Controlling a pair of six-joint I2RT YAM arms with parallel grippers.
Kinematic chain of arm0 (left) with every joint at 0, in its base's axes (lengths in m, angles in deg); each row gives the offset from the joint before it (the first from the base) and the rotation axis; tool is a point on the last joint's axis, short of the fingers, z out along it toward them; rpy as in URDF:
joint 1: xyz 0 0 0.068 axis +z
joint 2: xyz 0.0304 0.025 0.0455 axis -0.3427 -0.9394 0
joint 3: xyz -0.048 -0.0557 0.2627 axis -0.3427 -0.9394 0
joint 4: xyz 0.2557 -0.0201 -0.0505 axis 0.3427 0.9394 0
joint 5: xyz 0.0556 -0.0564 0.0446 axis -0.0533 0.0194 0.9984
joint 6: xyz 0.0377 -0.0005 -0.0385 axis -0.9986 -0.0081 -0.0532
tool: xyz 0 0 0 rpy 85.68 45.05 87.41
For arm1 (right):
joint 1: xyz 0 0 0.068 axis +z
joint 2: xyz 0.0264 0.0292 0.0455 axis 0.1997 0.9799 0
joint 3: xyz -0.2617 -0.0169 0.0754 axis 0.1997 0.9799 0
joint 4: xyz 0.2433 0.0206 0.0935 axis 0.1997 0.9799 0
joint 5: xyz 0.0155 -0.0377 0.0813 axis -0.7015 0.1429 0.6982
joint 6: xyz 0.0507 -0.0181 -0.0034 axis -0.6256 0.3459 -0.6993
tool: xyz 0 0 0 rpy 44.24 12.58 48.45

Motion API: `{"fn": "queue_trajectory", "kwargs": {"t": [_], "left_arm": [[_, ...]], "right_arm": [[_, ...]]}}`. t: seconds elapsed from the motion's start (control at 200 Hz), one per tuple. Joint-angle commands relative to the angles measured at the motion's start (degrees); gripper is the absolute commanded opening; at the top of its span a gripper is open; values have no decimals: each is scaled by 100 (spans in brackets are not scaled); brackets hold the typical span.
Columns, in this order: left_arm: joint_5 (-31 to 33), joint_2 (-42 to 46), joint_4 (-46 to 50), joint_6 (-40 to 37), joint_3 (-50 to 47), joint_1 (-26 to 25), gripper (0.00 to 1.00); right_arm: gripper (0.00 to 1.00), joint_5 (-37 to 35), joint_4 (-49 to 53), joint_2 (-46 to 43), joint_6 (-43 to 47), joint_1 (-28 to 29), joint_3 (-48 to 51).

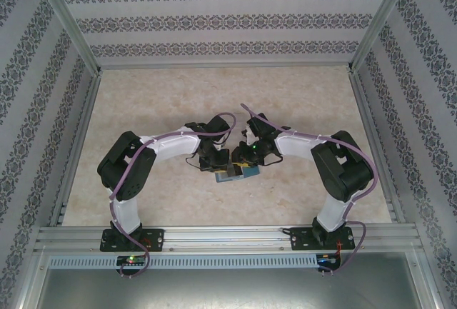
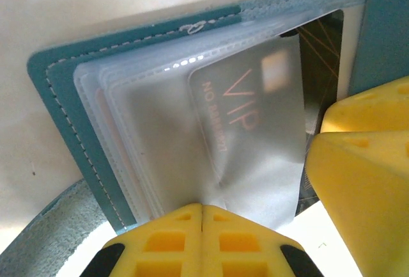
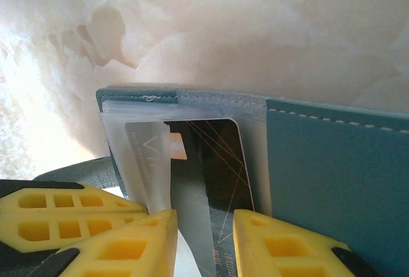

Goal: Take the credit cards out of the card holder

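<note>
The teal card holder (image 1: 233, 174) lies open at mid-table between both arms, its clear sleeves fanned out (image 2: 64, 98) (image 3: 332, 162). My left gripper (image 2: 202, 210) (image 1: 216, 160) is shut on the edge of a clear sleeve that holds the pale card marked VIP (image 2: 249, 117) (image 3: 147, 155). The dark card with thin orange lines (image 3: 211, 155) (image 2: 323, 53) sits in the pocket behind it. My right gripper (image 3: 204, 226) (image 1: 246, 158) stands over that dark card, jaws apart, with the card's lower part showing in the gap. Its yellow fingers (image 2: 364, 162) crowd the left wrist view.
The pale marbled tabletop (image 1: 228, 102) stretches behind the card holder, fenced by patterned walls and metal rails (image 1: 228, 234). A grey strap-like piece (image 2: 38, 232) lies under the holder's near edge.
</note>
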Motion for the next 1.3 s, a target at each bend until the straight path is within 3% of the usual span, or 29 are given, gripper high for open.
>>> {"fn": "queue_trajectory", "kwargs": {"t": [0.0,0.32,0.969,1.299], "left_arm": [[86,-220,243,-107,-19,67,2],[125,-282,265,-144,-11,75,1],[281,-433,507,-236,121,75,0],[272,-445,505,-230,119,75,0]], "right_arm": [[31,-53,144,-129,113,-45,-68],[31,395,104,-338,323,-384,88],[29,883,173,423,912,-493,19],[28,1544,-394,556,803,-599,203]]}}
